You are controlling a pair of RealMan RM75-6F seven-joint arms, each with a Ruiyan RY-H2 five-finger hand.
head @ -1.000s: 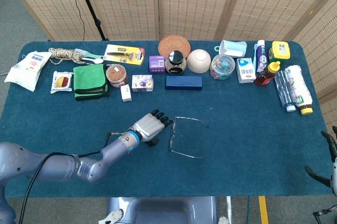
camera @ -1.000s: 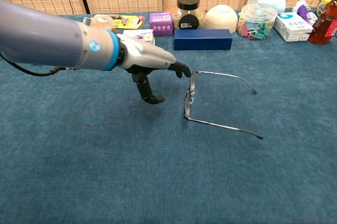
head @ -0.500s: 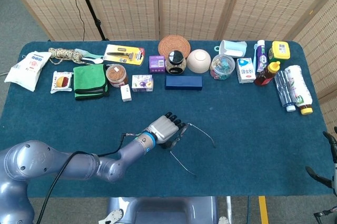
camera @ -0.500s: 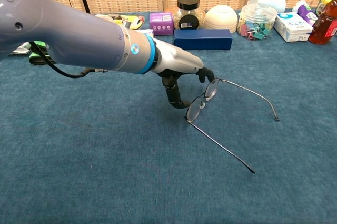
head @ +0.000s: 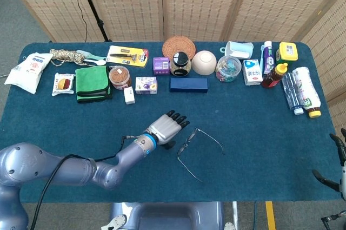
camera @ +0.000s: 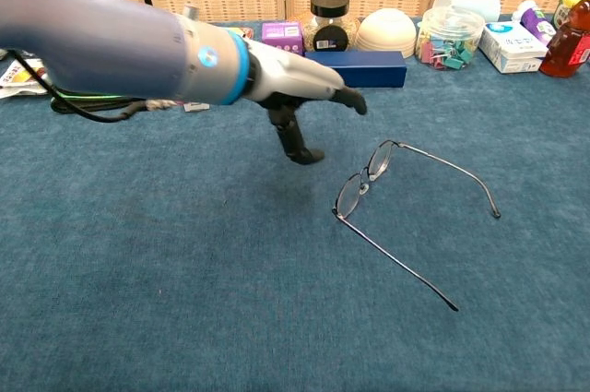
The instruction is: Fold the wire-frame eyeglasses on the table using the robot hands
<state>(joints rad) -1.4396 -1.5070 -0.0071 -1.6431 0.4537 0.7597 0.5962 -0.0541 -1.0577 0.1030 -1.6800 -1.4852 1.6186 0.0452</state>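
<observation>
Lying flat on the blue table [head: 259, 132] near its middle: glasses [camera: 369, 179], both arms swung out, lenses towards the left hand [head: 166, 129]. Hovering just beside them without touching, fingers stretched forward and a little apart, thumb hanging down, gripping nothing. Showing only at the far right edge of the head view: right hand [head: 339, 168], too cropped for telling its grip.

Back of the bench [head: 259, 132] is cluttered: green cloth [head: 92, 83], navy box [head: 188, 84], white bowl [head: 204, 62], woven coaster [head: 178, 46], tub of clips [head: 228, 69], milk carton [head: 252, 72], coiled rope [head: 63, 56] and bottles [head: 300, 92] far right.
</observation>
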